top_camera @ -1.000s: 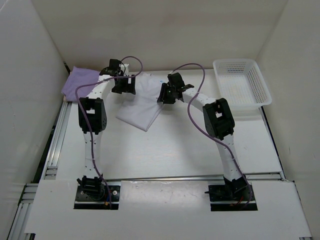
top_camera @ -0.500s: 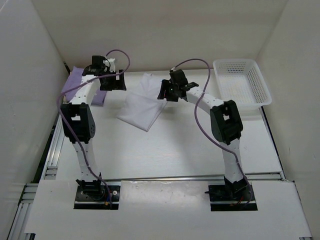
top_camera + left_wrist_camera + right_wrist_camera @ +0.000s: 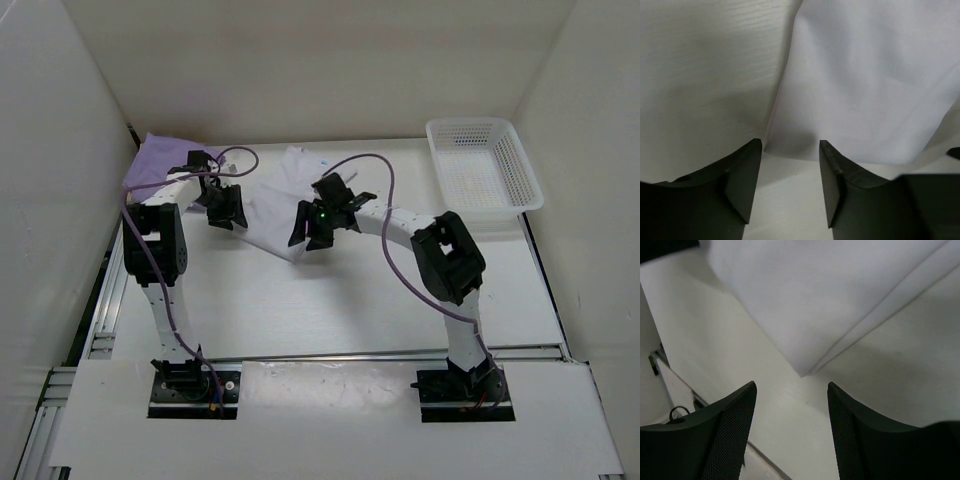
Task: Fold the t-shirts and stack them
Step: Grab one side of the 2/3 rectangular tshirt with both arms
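A folded white t-shirt (image 3: pixel 272 203) lies at the back middle of the table, a small blue label (image 3: pixel 322 161) at its far edge. A lavender t-shirt (image 3: pixel 158 160) lies in the back left corner. My left gripper (image 3: pixel 222 214) hovers at the white shirt's left near edge, open and empty. In the left wrist view the gripper (image 3: pixel 790 170) has the shirt's corner (image 3: pixel 771 144) just ahead of it. My right gripper (image 3: pixel 305 233) is over the shirt's near corner, open and empty. In the right wrist view the gripper (image 3: pixel 791 407) faces that layered corner (image 3: pixel 806 371).
A white perforated basket (image 3: pixel 520 160) stands at the back right. White walls enclose the table on three sides. Purple cables loop over both arms. Bare tabletop (image 3: pixel 330 300) lies between the shirt and the arm bases.
Both arms swung toward me. The left gripper came off the lavender shirt's side to the white shirt's left near edge. The right gripper moved from the shirt's right side to its near corner.
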Controlling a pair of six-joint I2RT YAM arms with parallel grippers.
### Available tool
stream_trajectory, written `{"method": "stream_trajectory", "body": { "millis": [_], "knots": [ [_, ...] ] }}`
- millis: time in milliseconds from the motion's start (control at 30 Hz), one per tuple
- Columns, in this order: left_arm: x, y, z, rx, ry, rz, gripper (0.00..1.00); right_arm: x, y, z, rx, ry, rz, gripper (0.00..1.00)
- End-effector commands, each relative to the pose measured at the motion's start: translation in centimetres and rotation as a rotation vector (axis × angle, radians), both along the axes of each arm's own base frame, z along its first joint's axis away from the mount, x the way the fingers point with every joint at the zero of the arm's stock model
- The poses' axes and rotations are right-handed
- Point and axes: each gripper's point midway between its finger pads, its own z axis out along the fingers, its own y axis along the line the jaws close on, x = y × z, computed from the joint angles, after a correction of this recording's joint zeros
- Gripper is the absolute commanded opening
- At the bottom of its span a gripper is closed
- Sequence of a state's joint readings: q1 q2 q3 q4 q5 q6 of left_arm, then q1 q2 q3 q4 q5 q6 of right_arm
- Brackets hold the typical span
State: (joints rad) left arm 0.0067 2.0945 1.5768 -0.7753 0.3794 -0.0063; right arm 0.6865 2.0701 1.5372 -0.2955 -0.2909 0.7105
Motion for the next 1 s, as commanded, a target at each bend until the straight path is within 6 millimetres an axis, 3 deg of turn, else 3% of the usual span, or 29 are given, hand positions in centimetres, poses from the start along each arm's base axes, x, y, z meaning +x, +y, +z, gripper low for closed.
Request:
{"method": "stream_trajectory", "body": {
  "millis": [0, 333, 433, 567, 733, 767, 800, 867, 900, 933, 967],
  "knots": [
    [0.9, -0.2, 1.6, -0.053, -0.052, -0.009, 0.59, -2.7, 1.7, -1.0, 0.046, 0.128, 0.026, 0.63],
    [-1.1, -1.6, 0.6, -0.110, 0.001, -0.037, 0.10, -3.9, 1.1, -4.0, 0.006, 0.260, -0.036, 0.62],
    [-2.4, -2.4, 0.2, -0.137, 0.029, -0.053, 0.10, -4.1, 1.0, -5.2, -0.011, 0.287, -0.046, 0.61],
    [-3.4, -2.6, 1.0, -0.145, 0.023, -0.056, 0.10, -3.8, 1.7, -5.6, 0.004, 0.316, -0.063, 0.29],
    [-4.9, -2.6, 1.7, -0.145, 0.021, -0.056, 0.10, -4.2, 0.8, -4.9, 0.008, 0.296, -0.039, 0.07],
    [-4.9, -2.6, 2.8, -0.145, -0.008, -0.058, 0.10, -4.4, 0.6, -3.6, 0.021, 0.271, -0.027, 0.02],
    [-5.6, -2.9, 3.3, -0.145, 0.000, -0.067, 0.10, -4.7, -0.5, -3.9, 0.004, 0.278, -0.029, 0.00],
    [-6.9, -2.9, 4.3, -0.145, 0.020, -0.065, 0.10, -5.5, -1.2, -1.9, 0.025, 0.235, 0.053, 0.00],
    [-7.4, -2.6, 4.5, -0.127, 0.046, -0.058, 0.10, -6.8, -2.1, -1.9, -0.001, 0.262, 0.089, 0.00],
    [-9.4, -2.5, 4.2, -0.103, 0.133, -0.055, 0.10, -7.5, -2.5, -1.3, -0.003, 0.257, 0.129, 0.00],
    [-10.2, -2.6, 4.4, -0.089, 0.167, -0.061, 0.10, -8.1, -2.9, 0.0, 0.003, 0.214, 0.198, 0.00]
  ]
}}
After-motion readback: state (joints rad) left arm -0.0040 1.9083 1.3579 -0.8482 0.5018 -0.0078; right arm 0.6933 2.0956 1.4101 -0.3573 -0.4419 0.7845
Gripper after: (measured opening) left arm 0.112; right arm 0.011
